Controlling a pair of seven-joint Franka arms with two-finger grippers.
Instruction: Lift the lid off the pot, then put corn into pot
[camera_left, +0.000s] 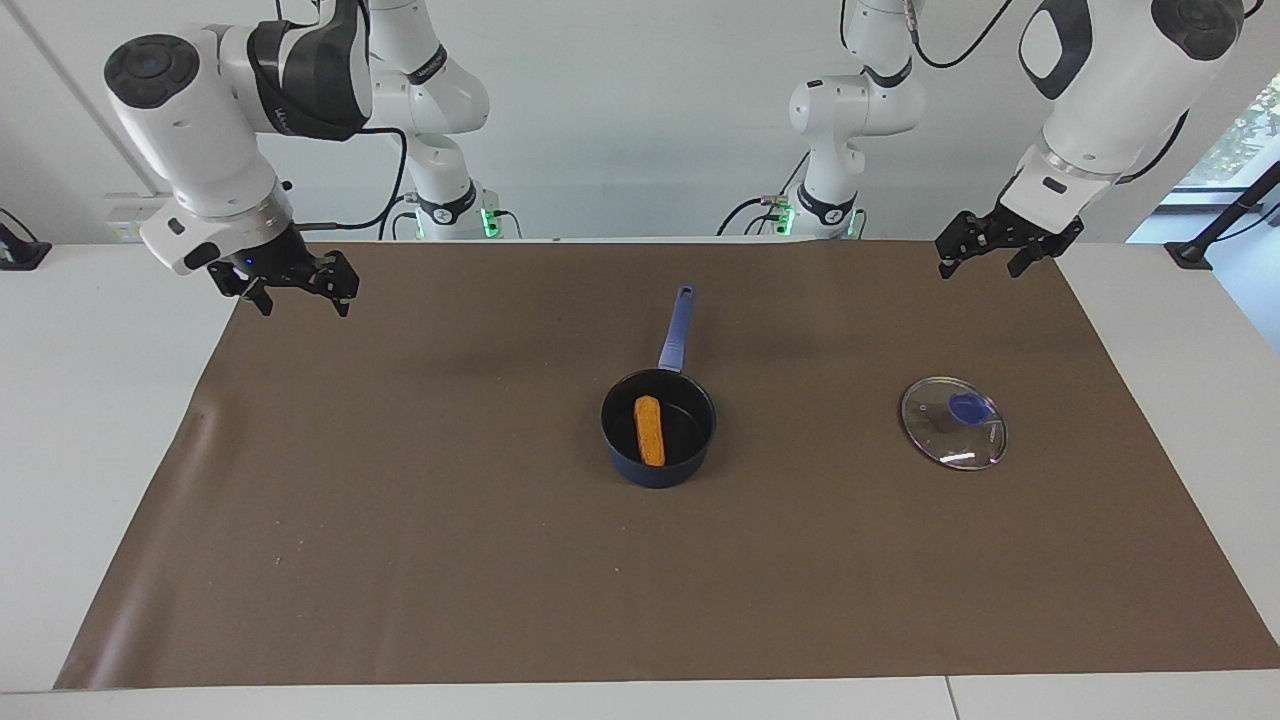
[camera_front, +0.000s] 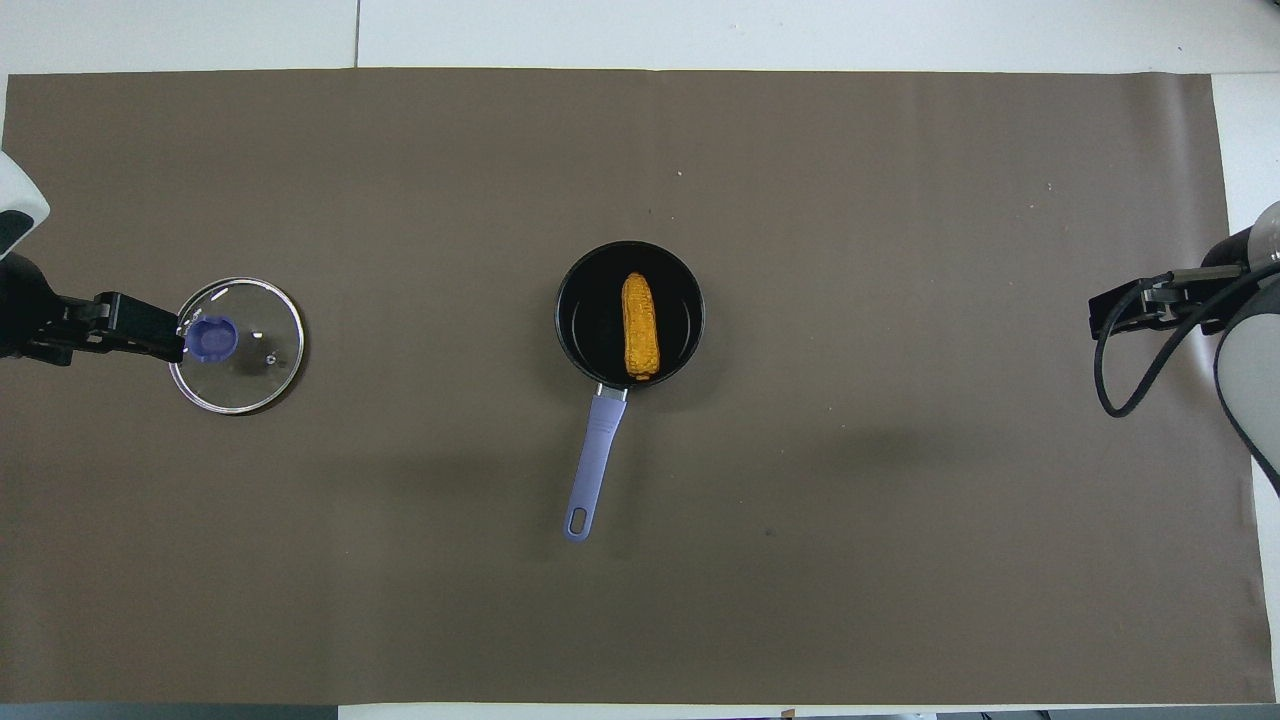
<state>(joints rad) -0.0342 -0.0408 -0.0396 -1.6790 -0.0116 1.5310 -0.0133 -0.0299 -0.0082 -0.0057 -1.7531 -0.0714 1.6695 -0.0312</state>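
Note:
The dark blue pot (camera_left: 690, 455) (camera_front: 590, 320) stands in the middle of the brown mat, its long handle (camera_left: 676, 330) pointing toward the robots. The yellow-orange corn (camera_left: 649, 430) (camera_front: 641, 327) lies inside it. The glass lid (camera_left: 953, 423) (camera_front: 250, 350) with its blue knob lies flat on the mat toward the left arm's end, apart from the pot. My left gripper (camera_left: 980, 265) (camera_front: 150, 335) hangs open and holds nothing, raised over the mat at that end. My right gripper (camera_left: 303, 300) (camera_front: 1115, 315) hangs open and holds nothing over the mat at the right arm's end.
The brown mat (camera_left: 400, 520) covers most of the white table (camera_left: 90, 400). The two arms' own bases stand at the table's edge nearest the robots. A black cable (camera_front: 1110, 390) loops from the right arm.

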